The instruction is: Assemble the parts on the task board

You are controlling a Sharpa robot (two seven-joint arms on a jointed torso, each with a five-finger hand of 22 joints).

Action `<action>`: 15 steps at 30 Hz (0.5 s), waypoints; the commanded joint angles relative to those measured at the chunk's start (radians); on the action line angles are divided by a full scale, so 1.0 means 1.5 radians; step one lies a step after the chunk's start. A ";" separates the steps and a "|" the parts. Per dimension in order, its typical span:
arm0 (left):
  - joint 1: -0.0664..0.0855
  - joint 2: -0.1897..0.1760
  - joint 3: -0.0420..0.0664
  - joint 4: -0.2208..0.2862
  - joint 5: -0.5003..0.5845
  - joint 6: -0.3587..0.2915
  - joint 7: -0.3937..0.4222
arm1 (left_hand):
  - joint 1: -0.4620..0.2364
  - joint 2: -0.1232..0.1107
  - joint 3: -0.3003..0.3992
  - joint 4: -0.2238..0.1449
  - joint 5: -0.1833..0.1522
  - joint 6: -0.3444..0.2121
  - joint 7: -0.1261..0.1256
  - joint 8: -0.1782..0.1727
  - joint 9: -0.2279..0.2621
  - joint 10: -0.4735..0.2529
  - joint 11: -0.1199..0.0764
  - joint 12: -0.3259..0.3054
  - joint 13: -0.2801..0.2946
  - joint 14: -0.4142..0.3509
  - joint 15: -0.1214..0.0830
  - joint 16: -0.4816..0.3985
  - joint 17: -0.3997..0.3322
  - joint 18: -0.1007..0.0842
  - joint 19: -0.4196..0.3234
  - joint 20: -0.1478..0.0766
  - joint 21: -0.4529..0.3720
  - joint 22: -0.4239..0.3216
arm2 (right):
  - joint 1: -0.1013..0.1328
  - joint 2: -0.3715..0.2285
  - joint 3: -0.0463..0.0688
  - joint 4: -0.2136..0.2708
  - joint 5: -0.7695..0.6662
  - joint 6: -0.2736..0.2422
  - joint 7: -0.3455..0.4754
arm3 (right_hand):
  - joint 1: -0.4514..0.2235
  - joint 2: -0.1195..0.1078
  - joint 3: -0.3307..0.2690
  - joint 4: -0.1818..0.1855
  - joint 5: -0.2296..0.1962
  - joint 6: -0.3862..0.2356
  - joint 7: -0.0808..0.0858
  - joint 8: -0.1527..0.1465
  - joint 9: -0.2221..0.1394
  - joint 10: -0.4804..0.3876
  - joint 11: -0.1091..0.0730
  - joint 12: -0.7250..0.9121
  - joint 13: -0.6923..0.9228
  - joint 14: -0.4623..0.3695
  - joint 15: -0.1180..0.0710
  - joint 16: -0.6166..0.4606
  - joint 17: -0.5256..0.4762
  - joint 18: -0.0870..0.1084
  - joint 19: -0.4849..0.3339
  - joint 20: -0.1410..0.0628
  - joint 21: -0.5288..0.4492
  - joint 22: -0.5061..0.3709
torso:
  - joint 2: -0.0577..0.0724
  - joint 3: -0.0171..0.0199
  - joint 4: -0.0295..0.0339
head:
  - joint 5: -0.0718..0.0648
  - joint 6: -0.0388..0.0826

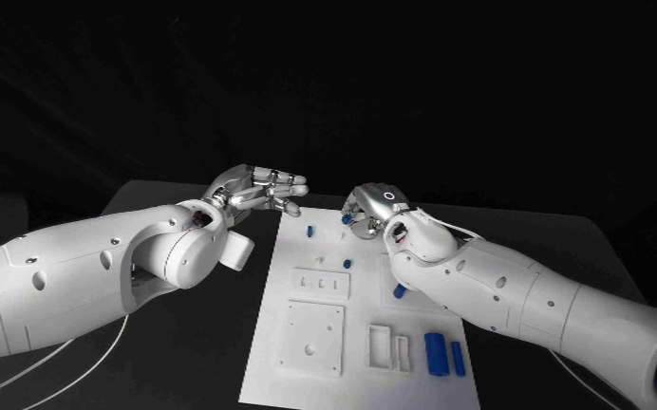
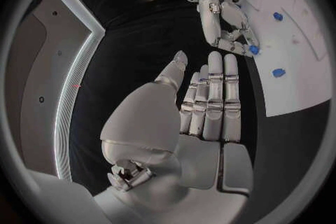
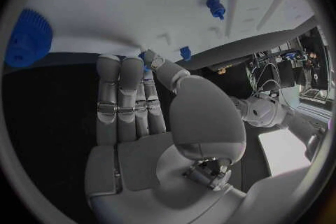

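No readable text, label, brand, number or sign appears anywhere in these views. The white task board (image 1: 359, 334) carries only plain raised and recessed shapes with no lettering, and the small blue parts (image 1: 445, 353) resting on it are unmarked. The arms and hands around the board show no legible markings either.

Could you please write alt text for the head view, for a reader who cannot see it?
Two white robot arms reach over a white task board on a black table; the right hand pinches a small blue part near the board's far end. The left hand hovers open beside the board's far corner, and more blue parts lie on the board.
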 commanded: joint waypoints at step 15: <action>0.001 0.001 0.001 0.001 -0.003 0.007 0.003 | -0.003 -0.001 -0.001 -0.001 0.002 -0.006 -0.001 -0.003 0.000 -0.004 0.000 -0.002 0.001 0.005 0.000 -0.001 -0.001 0.006 0.003 -0.001 -0.003 -0.001 | 0.000 0.002 0.000 -0.004 -0.004 0.026 0.002 | 0.004 0.007 -0.004 -0.001 0.004 0.003 0.002 0.002 0.000 0.001 0.001 0.001 0.001 0.000 -0.002 0.002 -0.002 0.006 0.006 0.001 -0.014 0.008 | 0.003 0.0001 -0.0012 | 0.000 0.001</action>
